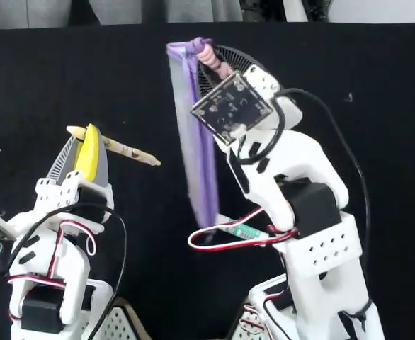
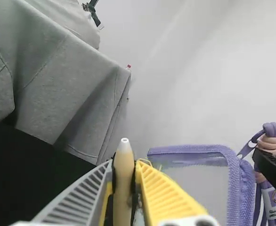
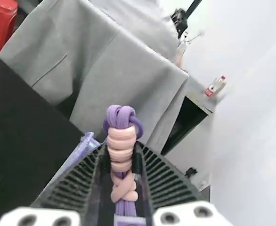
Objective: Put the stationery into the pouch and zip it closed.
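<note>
Purple pouch (image 1: 204, 170) aloft, cream pen (image 1: 129, 151) tip up beside it.
Hangs edge-on by its braided pink-and-purple pull cord (image 3: 120, 155), lower end over a green-and-white pen (image 1: 244, 230) flat on the table.

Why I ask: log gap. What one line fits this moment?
left gripper: shut on pen | right gripper: shut on pouch cord | pouch: held up | pen: outside pouch

White arms (image 1: 314, 177); red cables (image 1: 229, 245); yellow tool (image 1: 83, 136)
</note>
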Tool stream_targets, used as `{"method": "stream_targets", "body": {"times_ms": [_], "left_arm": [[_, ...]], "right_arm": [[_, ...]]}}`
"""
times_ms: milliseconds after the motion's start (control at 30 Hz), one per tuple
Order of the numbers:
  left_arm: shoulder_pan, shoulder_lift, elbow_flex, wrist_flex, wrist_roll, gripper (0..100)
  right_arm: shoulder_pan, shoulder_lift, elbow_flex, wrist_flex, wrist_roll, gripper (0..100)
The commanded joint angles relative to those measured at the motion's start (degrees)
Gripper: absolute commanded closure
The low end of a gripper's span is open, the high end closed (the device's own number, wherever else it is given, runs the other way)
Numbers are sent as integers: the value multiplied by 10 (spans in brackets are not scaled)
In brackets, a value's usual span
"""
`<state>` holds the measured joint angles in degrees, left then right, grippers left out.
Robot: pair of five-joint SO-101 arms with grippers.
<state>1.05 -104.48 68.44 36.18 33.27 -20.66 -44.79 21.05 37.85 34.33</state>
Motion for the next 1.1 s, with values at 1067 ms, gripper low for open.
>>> {"method": "stream_targets", "body": {"times_ms": [1067], "left_arm": [[-8,4,-136,-142,2,971]], "right_arm": [[17,-287,82,433,11,988]]}}
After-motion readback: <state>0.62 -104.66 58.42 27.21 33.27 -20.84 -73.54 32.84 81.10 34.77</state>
